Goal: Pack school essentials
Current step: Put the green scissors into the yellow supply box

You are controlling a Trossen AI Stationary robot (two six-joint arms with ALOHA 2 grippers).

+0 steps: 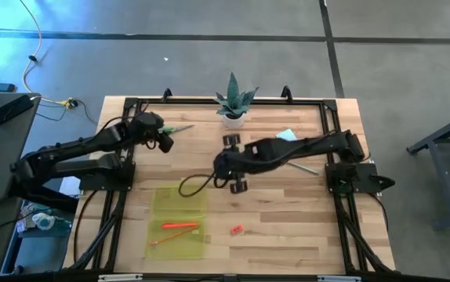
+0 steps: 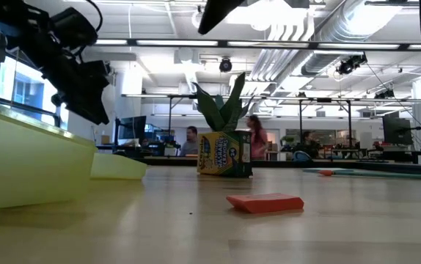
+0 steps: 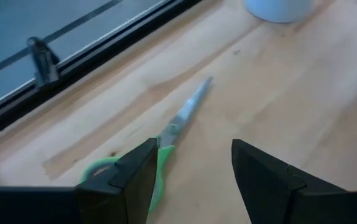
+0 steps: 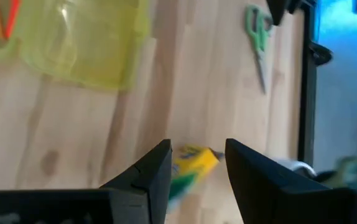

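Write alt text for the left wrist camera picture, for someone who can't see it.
The left gripper hangs open just above green-handled scissors lying flat on the wooden table, one finger over the handles, blades closed and pointing away. The bottom of a white pot shows beyond, with the table's black edge rail to one side.

Left claw (image 3: 191,171) parted, low at table's far left; right claw (image 4: 197,165) parted, mid-table, arm stretched leftward.
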